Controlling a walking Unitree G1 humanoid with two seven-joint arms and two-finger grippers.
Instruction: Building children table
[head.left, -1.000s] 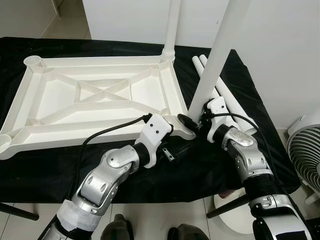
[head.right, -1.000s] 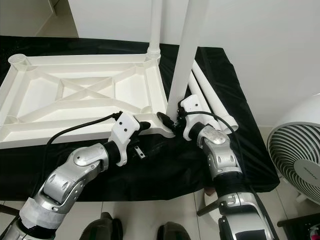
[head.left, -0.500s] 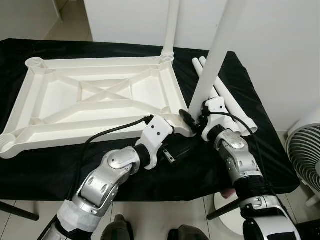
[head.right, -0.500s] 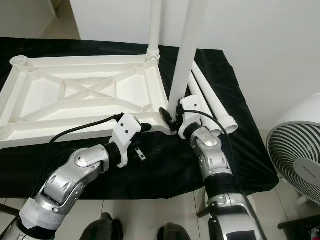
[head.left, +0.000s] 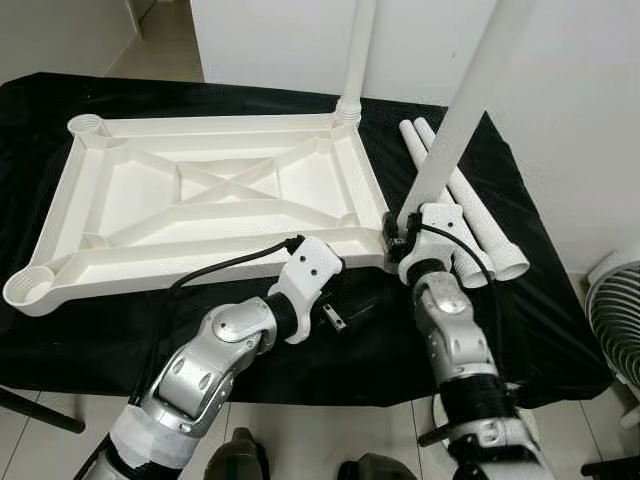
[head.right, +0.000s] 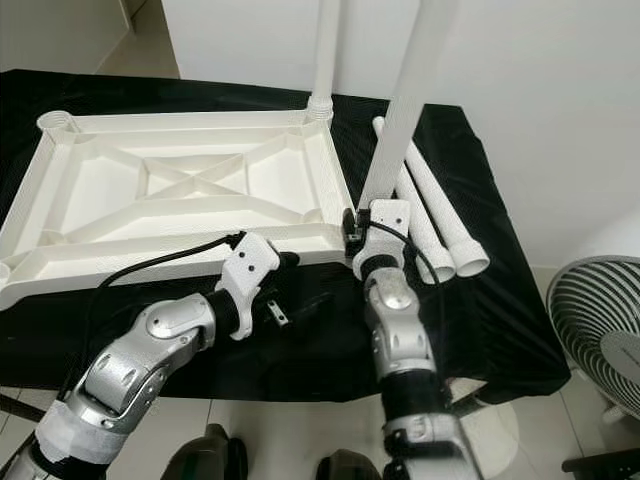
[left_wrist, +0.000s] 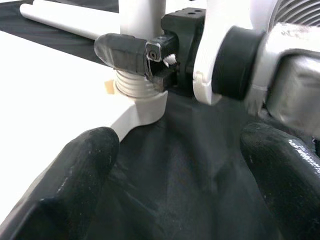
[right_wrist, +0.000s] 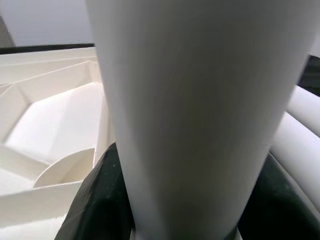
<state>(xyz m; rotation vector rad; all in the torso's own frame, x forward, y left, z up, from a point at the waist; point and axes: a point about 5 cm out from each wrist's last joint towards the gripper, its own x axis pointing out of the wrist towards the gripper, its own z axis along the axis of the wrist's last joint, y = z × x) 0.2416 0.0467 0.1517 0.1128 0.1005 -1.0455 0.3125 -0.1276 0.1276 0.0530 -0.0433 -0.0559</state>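
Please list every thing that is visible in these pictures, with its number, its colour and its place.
Tabletop: one, white, upside down on the cloth, ribs showing.
Fitted leg: one, white, upright in the far right corner socket.
Held leg: one, white, standing at the near right corner, leaning slightly.
Spare legs: two, white, lying on the cloth to the right of the tabletop.
Cloth: one, black, covering the bench.
Fan: one, white, on the floor at the right.
Left hand: one, black fingers open, just before the near right corner.
Right hand: one, black fingers shut on the held leg near its base.
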